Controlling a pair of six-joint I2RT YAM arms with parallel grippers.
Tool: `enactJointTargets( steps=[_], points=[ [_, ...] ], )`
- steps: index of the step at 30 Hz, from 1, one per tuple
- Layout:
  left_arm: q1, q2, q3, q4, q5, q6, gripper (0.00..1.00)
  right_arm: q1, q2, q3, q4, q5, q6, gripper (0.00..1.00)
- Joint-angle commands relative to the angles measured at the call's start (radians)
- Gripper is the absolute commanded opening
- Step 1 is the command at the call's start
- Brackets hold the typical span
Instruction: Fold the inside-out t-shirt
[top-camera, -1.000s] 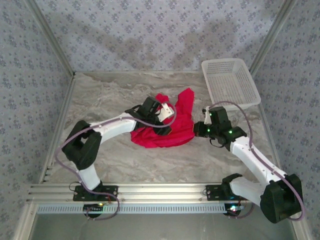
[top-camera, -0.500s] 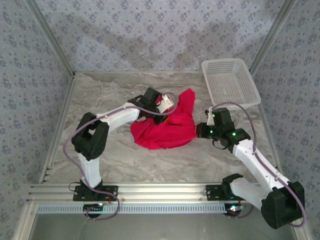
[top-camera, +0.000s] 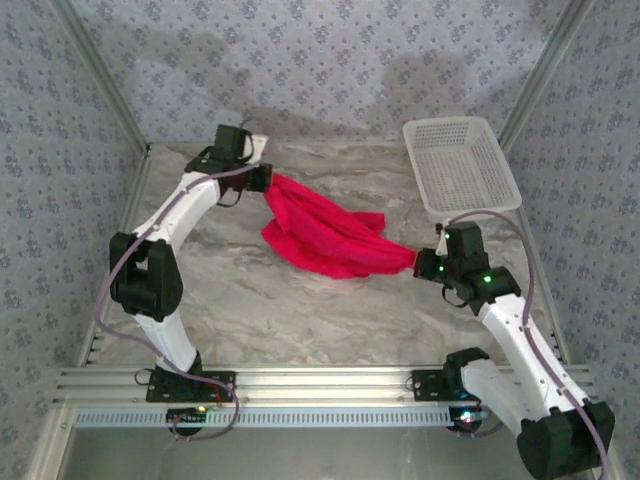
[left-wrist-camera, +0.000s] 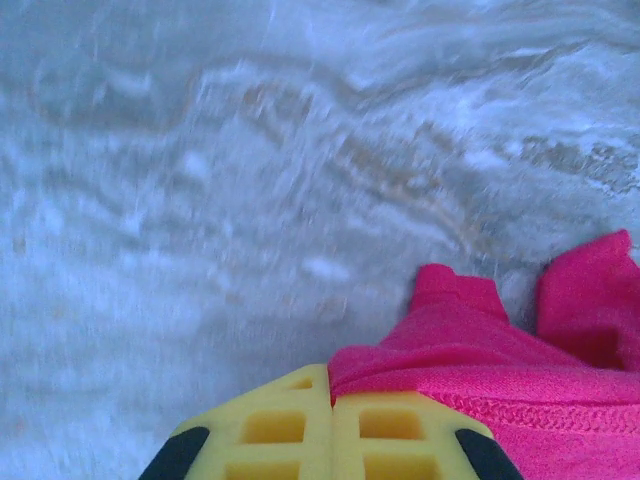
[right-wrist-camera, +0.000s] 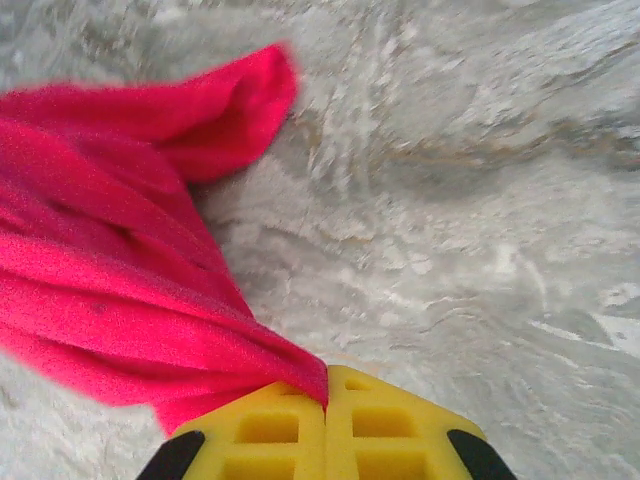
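Left gripper (top-camera: 264, 180) pinches the t-shirt (top-camera: 325, 235) at its far-left end, right gripper (top-camera: 419, 265) pinches its near-right end, long axis slung diagonally between.

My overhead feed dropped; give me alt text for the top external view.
A red t-shirt is stretched diagonally: the left gripper pinches its far end, the right gripper its near end. A white basket sits at the far right.
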Motion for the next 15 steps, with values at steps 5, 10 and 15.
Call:
enactJointTargets(
  steps=[5,10,15],
  points=[
    [0.033,0.028,-0.096,0.001,-0.039,-0.217,0.00,-0.055,0.125,0.015,-0.073,0.075,0.043,0.00],
    [-0.062,-0.018,-0.210,0.077,-0.015,-0.209,0.00,0.011,0.216,0.060,-0.093,0.030,0.075,0.46],
    [-0.129,-0.111,-0.295,0.144,-0.025,-0.198,0.00,0.184,0.246,0.211,-0.110,0.062,0.081,0.58]
  ],
)
